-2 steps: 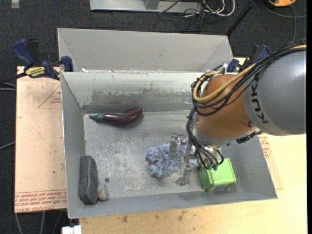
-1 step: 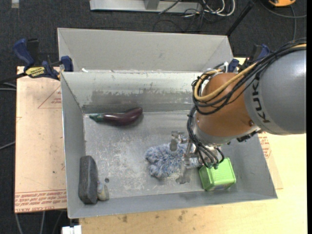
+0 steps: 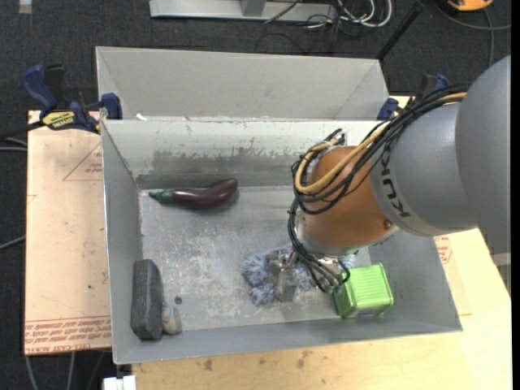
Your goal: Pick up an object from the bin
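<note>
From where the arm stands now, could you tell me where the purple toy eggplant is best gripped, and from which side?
Probably take the toy eggplant across its thick middle, coming down from above and closing across its narrow width. It lies on its side, lengthwise along the bin's back wall, and its green stem end tapers thin.

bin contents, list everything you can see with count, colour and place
toy aubergine: one, dark purple with a green stem, back left, by the back wall
block: one, dark grey, long, front left corner
lump: one, pale beige, small, beside the block's near end
cloth: one, blue-grey, crumpled, front middle
box: one, bright green, front right
bin: one, grey metal
gripper: one, down at the cloth's right side
arm: one, grey with an orange cover and cables, reaching in from the right
</note>
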`<state>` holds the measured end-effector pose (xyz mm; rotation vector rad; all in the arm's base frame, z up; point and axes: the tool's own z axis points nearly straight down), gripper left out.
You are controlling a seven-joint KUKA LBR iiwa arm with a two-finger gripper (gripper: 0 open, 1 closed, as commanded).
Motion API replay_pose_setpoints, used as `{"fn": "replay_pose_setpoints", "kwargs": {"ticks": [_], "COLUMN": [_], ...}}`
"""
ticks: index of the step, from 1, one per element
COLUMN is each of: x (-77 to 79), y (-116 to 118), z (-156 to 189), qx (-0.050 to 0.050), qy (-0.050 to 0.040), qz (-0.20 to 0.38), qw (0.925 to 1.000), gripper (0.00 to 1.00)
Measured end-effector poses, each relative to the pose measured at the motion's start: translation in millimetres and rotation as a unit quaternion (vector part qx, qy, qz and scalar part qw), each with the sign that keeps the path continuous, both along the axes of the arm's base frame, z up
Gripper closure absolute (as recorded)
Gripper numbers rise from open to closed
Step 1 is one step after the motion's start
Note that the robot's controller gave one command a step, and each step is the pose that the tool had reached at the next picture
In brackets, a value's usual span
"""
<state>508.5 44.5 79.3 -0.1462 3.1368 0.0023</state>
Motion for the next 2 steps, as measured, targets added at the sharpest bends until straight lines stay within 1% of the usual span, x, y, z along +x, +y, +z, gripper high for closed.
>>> {"fn": "replay_pose_setpoints", "kwargs": {"ticks": [1, 2], "x": [0.0, 18.5], "y": [0.0, -2.4], "z": [0.0, 161.9], "qx": [0.0, 0.0], "qy": [0.0, -0.0036], "qz": [0.0, 0.015], "qw": [1.0, 0.9999], "gripper": [1.0, 1.0]}}
